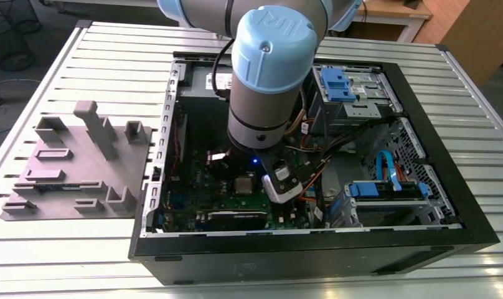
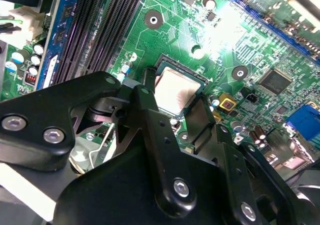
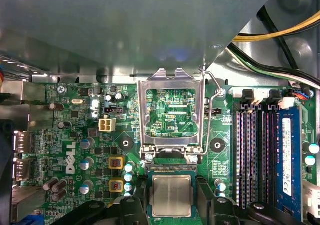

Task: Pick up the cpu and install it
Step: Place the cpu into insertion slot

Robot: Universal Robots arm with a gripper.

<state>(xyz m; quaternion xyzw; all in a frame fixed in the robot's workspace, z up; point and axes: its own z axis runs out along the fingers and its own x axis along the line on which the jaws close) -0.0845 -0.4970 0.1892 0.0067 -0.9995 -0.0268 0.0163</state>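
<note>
The cpu (image 3: 171, 195) is a small silver-grey square with a thin darker rim, lying flat in the motherboard socket. In both wrist views my gripper (image 3: 171, 207) is down over it, one black finger (image 3: 141, 205) against one side of the chip and the other against the opposite side. The second wrist view shows the same cpu (image 2: 176, 87) between the fingertips of the gripper (image 2: 175, 97). The socket's metal frame (image 3: 171, 80) stands hinged open just beyond the chip. In the exterior view my arm (image 1: 272, 81) reaches down into the open computer case (image 1: 451, 212).
The socket lever (image 3: 214, 110) stands raised beside the open frame. Dark memory slots (image 3: 250, 155) and a blue memory stick (image 3: 287, 155) run alongside the socket. Cables (image 3: 280, 35) hang nearby. A grey parts fixture (image 1: 77, 168) sits on the table at the exterior view's left.
</note>
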